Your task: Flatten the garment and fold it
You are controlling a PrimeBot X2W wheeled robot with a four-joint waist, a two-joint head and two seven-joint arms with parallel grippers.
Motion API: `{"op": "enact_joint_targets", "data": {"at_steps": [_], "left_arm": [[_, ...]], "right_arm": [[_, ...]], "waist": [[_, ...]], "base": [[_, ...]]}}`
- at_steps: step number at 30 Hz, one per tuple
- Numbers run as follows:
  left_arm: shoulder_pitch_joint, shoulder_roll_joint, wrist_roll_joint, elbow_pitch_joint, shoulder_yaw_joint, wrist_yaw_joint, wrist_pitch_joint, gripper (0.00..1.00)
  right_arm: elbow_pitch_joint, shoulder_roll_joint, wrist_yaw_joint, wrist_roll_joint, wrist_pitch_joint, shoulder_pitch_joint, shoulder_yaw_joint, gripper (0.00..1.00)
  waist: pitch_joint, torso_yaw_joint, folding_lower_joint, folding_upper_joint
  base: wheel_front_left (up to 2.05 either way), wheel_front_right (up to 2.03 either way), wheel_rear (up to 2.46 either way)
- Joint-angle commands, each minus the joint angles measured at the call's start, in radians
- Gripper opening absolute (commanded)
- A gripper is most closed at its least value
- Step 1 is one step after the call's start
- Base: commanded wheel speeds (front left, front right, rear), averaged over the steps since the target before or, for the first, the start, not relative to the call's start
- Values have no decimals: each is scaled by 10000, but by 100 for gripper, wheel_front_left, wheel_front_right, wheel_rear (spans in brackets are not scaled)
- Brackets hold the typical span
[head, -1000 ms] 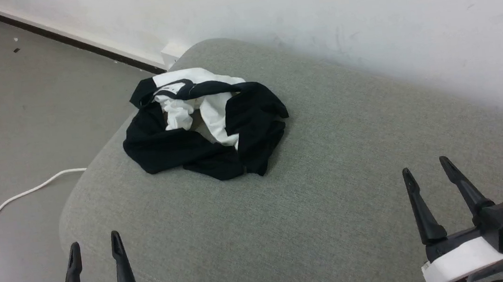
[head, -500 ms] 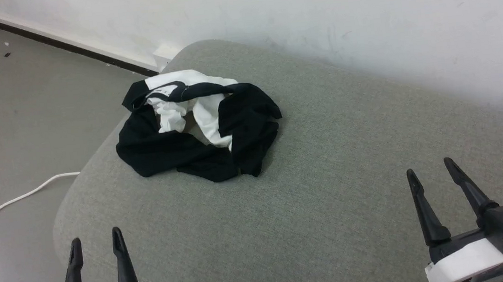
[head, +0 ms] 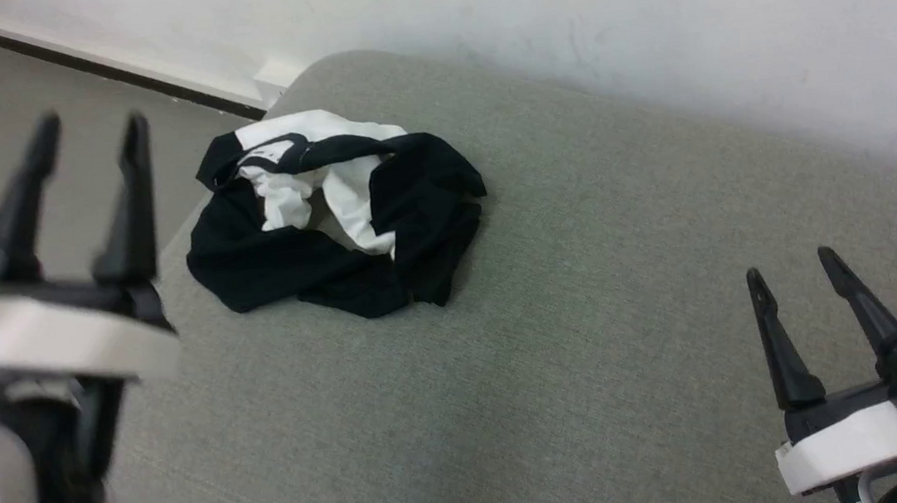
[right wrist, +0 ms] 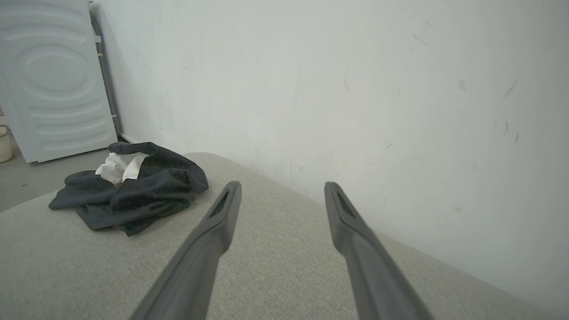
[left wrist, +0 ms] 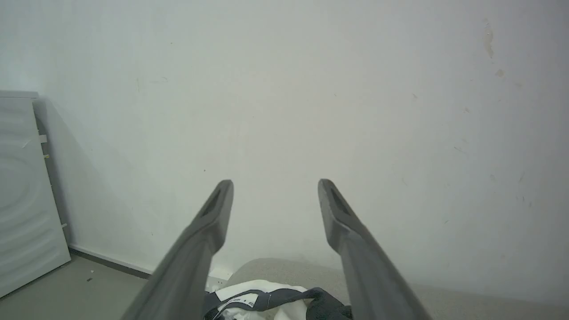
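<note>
Left gripper risen; garment at your 11 o'clock, right gripper low. Both spread, empty. Garment crumpled: flattening, folding all remain.

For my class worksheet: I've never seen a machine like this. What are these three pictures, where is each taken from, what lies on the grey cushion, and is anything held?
It is a two-armed robot. The wide picture comes from a camera on its head, looking down at a grey cushion beside a white wall. The left gripper is raised, the right gripper low; both have jaws open and hold nothing. The other two pictures look along each arm's jaws from its wrist. A crumpled black-and-white garment lies on the cushion, untouched.
</note>
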Motion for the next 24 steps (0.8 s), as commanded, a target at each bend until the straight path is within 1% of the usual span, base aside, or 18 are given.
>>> {"op": "enact_joint_targets", "data": {"at_steps": [1,5,8,10,12,18,20,24], "left_arm": [[-681,179,-200,211,78,-89,279,100],[-2575,949,-503,1231,40,-271,1244,100],[-3755,1595,-706,2202,-225,-427,1984,100],[-4378,2096,-877,2844,-689,-526,2573,100],[-4997,2394,-1288,3456,-943,-567,3036,100],[-6272,3081,-2027,5137,-1454,-597,3904,100],[-6406,3208,-2294,5615,-1657,-599,4198,100],[-6425,3237,-3097,6362,-1997,-601,4988,100]], "right_arm": [[-122,19,-11,-105,66,-162,-12,100],[-441,19,-11,-331,299,-307,7,100],[-680,19,-11,-535,467,-471,80,100],[-866,19,-11,-693,573,-594,80,100],[-1098,19,-11,-854,705,-709,78,100],[-1739,19,-11,-1286,994,-1130,109,100],[-1901,19,-11,-1392,1055,-1271,164,100],[-2176,16,-11,-1558,1169,-1455,104,100]], "waist": [[349,-294,0,0],[888,-661,0,0],[1383,-1008,0,0],[1726,-1215,0,0],[2132,-1422,0,0],[3172,-2071,0,0],[3408,-2271,0,0],[3749,-2536,0,0]], "base": [[0,0,0],[0,0,0],[0,0,0],[0,0,0],[0,0,0],[0,0,0],[0,0,0],[0,0,0]]}}
